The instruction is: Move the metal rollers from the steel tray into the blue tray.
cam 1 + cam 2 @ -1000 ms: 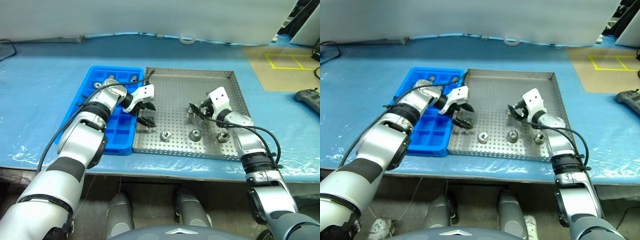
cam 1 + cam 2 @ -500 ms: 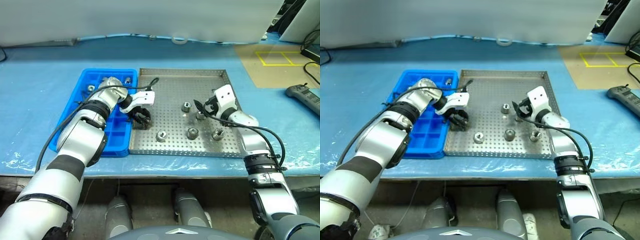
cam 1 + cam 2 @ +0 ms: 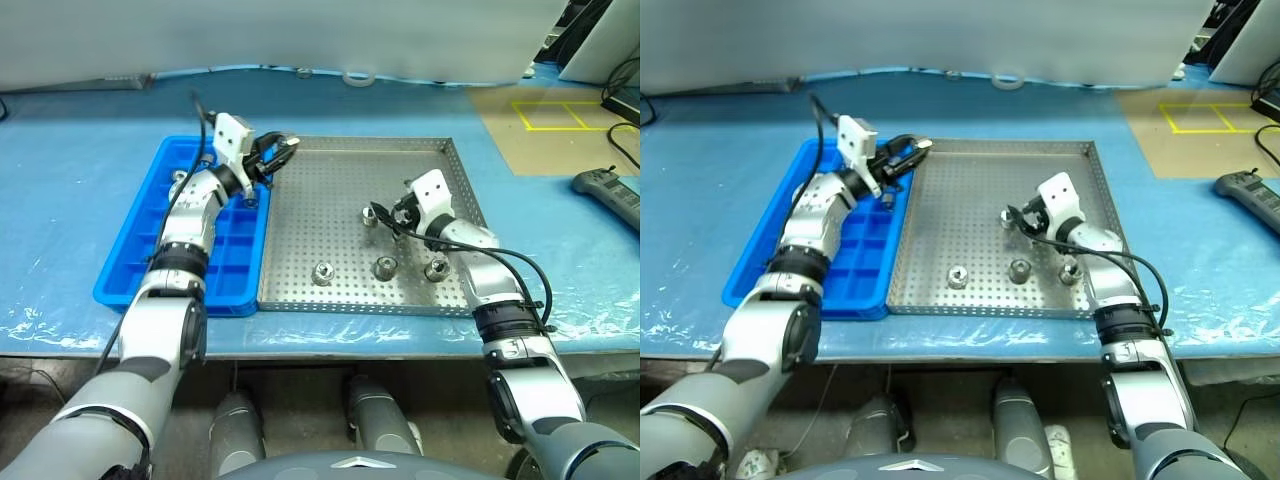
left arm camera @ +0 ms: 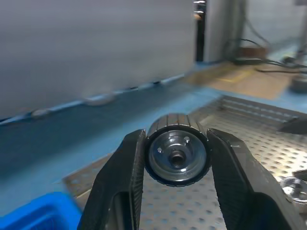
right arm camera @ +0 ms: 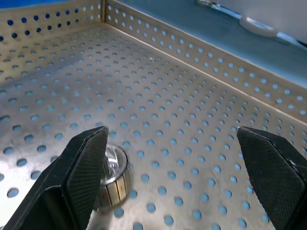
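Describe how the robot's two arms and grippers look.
Both arms have glossy silver-grey shells with black bands at the joints. A thin black cable runs along the outside of each forearm. A white boxy housing sits at each wrist. The left gripper and right gripper each carry two black fingers; the right gripper's finger pads are finely textured.

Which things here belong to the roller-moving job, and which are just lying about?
Job:
- metal rollers: one in the left gripper, others on the steel tray
- blue tray
- right gripper, open over a roller

Lying about:
- tape roll
- black controller
- yellow table marking
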Robot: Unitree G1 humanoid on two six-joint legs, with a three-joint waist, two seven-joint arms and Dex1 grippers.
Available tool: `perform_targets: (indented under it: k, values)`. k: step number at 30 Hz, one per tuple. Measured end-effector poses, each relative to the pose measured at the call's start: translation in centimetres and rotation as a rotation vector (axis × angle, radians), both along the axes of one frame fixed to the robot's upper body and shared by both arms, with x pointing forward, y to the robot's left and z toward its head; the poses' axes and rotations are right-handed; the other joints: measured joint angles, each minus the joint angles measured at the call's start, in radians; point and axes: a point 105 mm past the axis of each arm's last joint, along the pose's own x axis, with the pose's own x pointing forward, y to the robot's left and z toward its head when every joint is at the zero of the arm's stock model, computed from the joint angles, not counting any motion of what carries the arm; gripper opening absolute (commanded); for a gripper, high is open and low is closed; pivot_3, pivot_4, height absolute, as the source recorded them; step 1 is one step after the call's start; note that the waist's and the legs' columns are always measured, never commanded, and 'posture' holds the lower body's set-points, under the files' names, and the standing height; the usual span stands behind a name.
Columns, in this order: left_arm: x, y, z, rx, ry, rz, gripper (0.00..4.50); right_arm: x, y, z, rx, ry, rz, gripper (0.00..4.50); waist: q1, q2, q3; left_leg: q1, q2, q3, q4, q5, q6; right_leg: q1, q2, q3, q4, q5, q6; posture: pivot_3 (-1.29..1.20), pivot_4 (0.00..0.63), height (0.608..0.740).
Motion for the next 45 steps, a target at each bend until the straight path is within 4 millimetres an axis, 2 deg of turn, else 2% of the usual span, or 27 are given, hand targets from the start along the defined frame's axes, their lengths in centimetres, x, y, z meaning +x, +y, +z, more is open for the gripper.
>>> perform_targets:
  k: [5,9,12,14,18,23,26,27,29,33,36,38,39,42,45]
  values:
    - [-1.5,5.0,0.5,-0.092,-0.085,0.322,1.64,0.4,0.9,-1.1,-0.005,0.04,0.041,4.5,0.009,-0.001,0.001,-0.001,0.003,0.0,0.0,0.0,-0.001,-0.001,0.001,-0.002,0.001,0.0,0.0,-0.37,0.15,0.74]
    - [-2.7,10.0,1.3,-0.136,-0.124,0.628,1.64,0.8,3.3,-1.1,-0.016,0.041,0.115,4.5,0.015,-0.001,0.001,0.0,0.003,0.0,0.0,0.0,-0.001,-0.001,0.001,-0.002,0.002,0.0,0.0,-0.34,0.15,0.74]
    - [-3.9,13.0,-0.2,-0.149,-0.076,0.79,1.64,0.9,3.7,-1.2,-0.029,0.042,0.138,4.5,0.028,-0.001,0.001,0.0,0.003,0.0,0.0,-0.001,-0.004,-0.001,0.001,-0.001,0.002,0.0,0.0,-0.34,0.15,0.74]
    - [-4.6,13.6,-1.6,-0.147,-0.031,0.823,1.64,0.9,3.9,-1.5,-0.036,0.049,0.147,4.5,0.037,-0.001,0.001,0.0,0.003,0.0,0.0,-0.001,-0.004,-0.001,0.001,-0.002,0.001,0.0,0.0,-0.34,0.15,0.74]
    - [-6.5,12.6,-5.3,-0.163,0.101,0.795,1.64,0.8,4.4,-2.0,-0.042,0.056,0.163,4.5,0.058,-0.002,0.001,-0.001,0.003,0.002,0.0,-0.002,-0.004,-0.001,0.0,-0.001,0.0,0.0,0.0,-0.35,0.15,0.74]
    - [-7.2,11.3,-5.5,-0.153,0.128,0.741,1.64,0.5,4.1,-2.7,-0.045,0.07,0.158,4.5,0.061,-0.002,0.001,0.001,0.003,0.002,0.0,-0.002,-0.005,-0.001,0.001,0.0,0.001,0.0,0.0,-0.37,0.15,0.74]
    - [-7.2,11.2,-6.0,-0.149,0.155,0.744,1.64,0.3,3.6,-3.3,-0.05,0.085,0.146,4.5,0.055,-0.002,0.001,0.001,0.003,0.002,0.0,-0.002,-0.006,-0.001,0.001,0.0,0.001,0.0,0.0,-0.39,0.15,0.74]
    - [-7.2,11.3,-6.2,-0.151,0.168,0.754,2.38,0.3,3.4,-3.3,-0.052,0.086,0.142,4.5,0.053,-0.002,0.001,0.001,0.003,0.002,0.0,-0.002,-0.006,-0.001,0.001,0.0,0.002,0.0,0.0,-0.39,0.15,0.74]
    - [-7.1,11.6,-6.6,-0.159,0.187,0.773,2.91,0.3,3.3,-3.2,-0.054,0.081,0.139,4.5,0.052,-0.002,0.001,0.002,0.003,0.002,0.0,-0.002,-0.006,-0.001,0.001,0.0,0.002,0.0,0.001,-0.4,0.15,0.74]
    - [-6.8,11.7,-7.3,-0.208,0.227,0.793,4.26,0.3,3.3,-2.9,-0.056,0.066,0.137,4.5,0.052,-0.002,0.001,0.002,0.003,0.003,0.0,-0.002,-0.006,-0.001,0.002,0.001,0.002,0.0,0.001,-0.41,0.15,0.74]
    - [-6.3,11.4,-7.8,-0.232,0.251,0.757,4.26,0.2,3.2,-2.9,-0.056,0.064,0.13,4.5,0.055,-0.002,0.001,0.002,0.002,0.003,0.0,-0.002,-0.006,-0.001,0.001,0.0,0.002,0.0,0.001,-0.41,0.15,0.74]
    - [-5.7,10.7,-7.1,-0.245,0.235,0.689,4.26,0.3,3.1,-2.9,-0.057,0.063,0.127,4.5,0.057,-0.002,0.001,0.002,0.002,0.003,0.0,-0.002,-0.006,-0.001,0.001,0.001,0.002,0.0,0.001,-0.41,0.15,0.74]
    - [-5.1,9.9,-6.2,-0.224,0.2,0.618,4.26,0.3,3.1,-2.8,-0.057,0.062,0.125,4.5,0.058,-0.002,0.001,0.002,0.002,0.003,0.0,-0.001,-0.006,-0.001,0.001,0.001,0.002,0.0,0.001,-0.41,0.15,0.74]
    - [-3.7,5.6,-2.5,-0.108,0.062,0.325,4.26,0.4,3.0,-2.6,-0.044,0.059,0.116,4.5,0.061,-0.002,0.001,0.001,0.001,0.003,0.0,-0.001,-0.006,-0.001,0.0,0.001,0.001,0.001,0.001,-0.43,0.15,0.74]
    - [-3.1,1.3,0.2,-0.018,-0.021,0.057,4.26,0.8,2.4,-1.4,0.04,0.051,0.083,4.5,0.056,-0.002,0.001,0.001,0.0,0.004,0.0,-0.002,-0.005,-0.002,-0.001,0.003,0.001,0.001,0.001,-0.46,0.15,0.74]
